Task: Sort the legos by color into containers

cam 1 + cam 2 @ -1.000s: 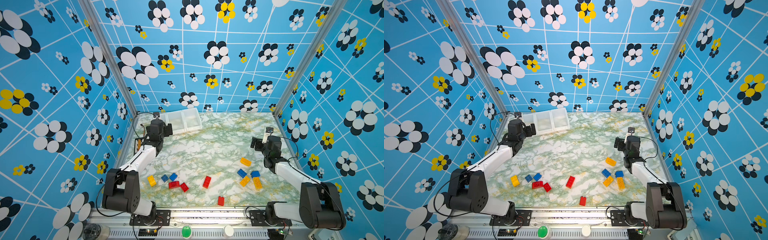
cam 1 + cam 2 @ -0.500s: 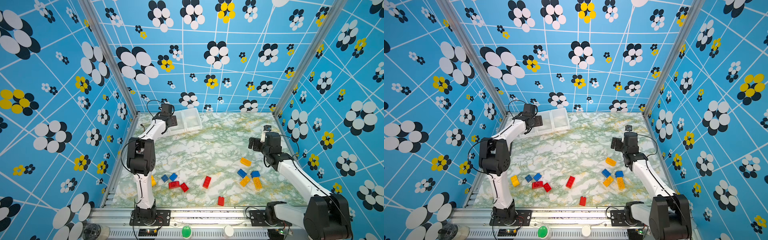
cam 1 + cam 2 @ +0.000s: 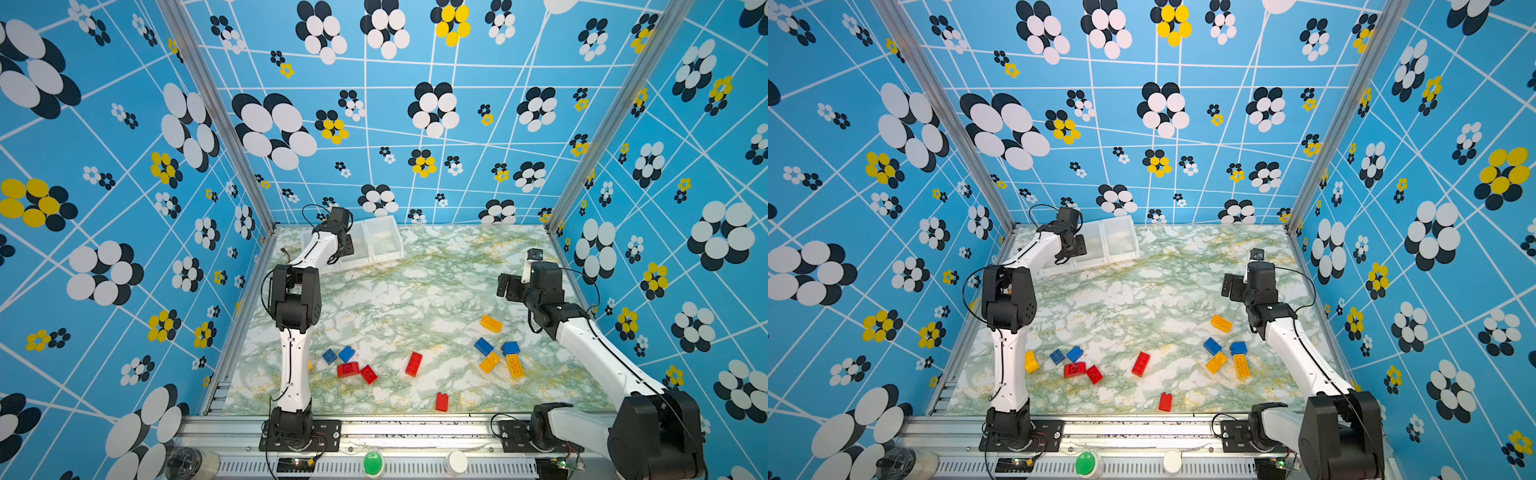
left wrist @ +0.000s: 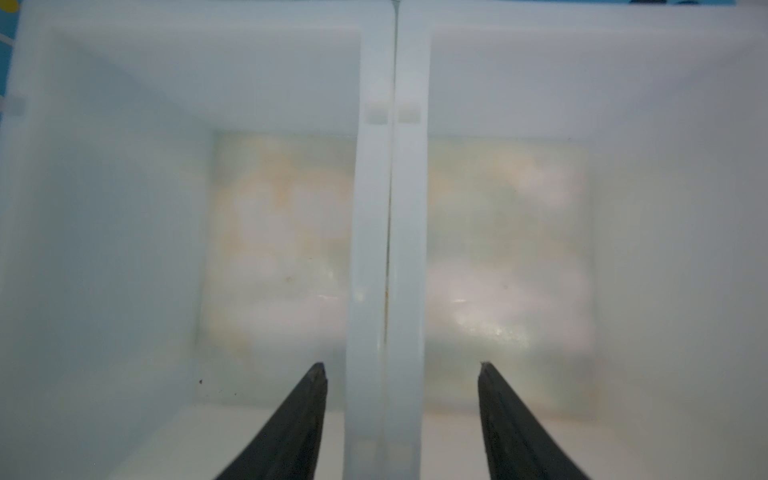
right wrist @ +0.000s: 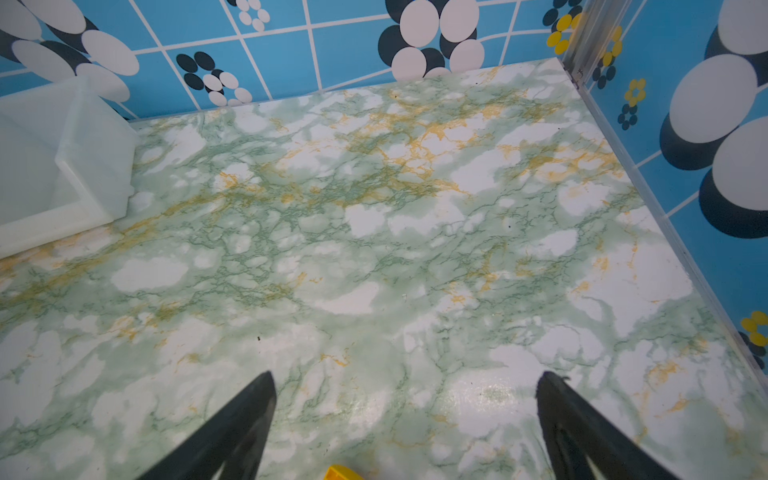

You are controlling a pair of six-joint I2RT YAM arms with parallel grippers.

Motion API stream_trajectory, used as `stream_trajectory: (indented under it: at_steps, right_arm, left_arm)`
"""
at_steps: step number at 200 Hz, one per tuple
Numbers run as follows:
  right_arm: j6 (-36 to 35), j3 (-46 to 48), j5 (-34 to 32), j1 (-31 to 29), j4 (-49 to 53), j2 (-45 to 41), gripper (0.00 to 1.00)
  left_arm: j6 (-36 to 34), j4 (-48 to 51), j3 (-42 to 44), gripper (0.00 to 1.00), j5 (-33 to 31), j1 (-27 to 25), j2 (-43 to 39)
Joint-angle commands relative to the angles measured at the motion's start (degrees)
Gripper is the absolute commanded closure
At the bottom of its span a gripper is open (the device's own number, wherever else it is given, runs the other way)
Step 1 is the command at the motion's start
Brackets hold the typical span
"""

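The left hand (image 4: 400, 365), fingers apart, straddles a wall between two containers (image 4: 374, 208), upper left; the right hand (image 5: 407, 374) is spread wide above the tabletop (image 5: 374, 249).

2 white arms (image 3: 293, 374), black joints (image 3: 297, 299), black claws (image 4: 400, 363) (image 5: 407, 372).

A robot lab test cell. Flower-print walls (image 3: 415, 75) enclose the bench (image 3: 415, 291). The left arm (image 3: 294, 374) and right arm (image 3: 594, 349) bolt to a metal rail (image 3: 415, 428).
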State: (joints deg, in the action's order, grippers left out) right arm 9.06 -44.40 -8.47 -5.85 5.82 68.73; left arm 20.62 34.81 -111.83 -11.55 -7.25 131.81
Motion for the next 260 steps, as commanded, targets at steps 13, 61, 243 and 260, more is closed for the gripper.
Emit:
stream_trajectory:
  at_steps: [13,61,243,260]
  right_arm:
    - [0.7,-0.4,-0.6,-0.3,1.5,-1.8,0.01]
    - [1.1,-0.2,-0.3,-0.3,1.4,-2.1,0.01]
    - [2.9,2.9,1.3,-2.3,1.9,-5.9,0.01]
    - [3.0,3.1,1.5,-2.4,2.0,-6.1,0.01]
  left_arm:
    - [0.3,2.9,-1.5,0.55,1.4,0.6,1.2]
    - [0.3,2.8,1.3,0.79,2.3,-0.6,-0.7]
    - [9.2,4.2,32.3,0.97,7.4,-18.7,-21.0]
    - [11.2,4.2,34.6,0.97,7.8,-20.7,-22.6]
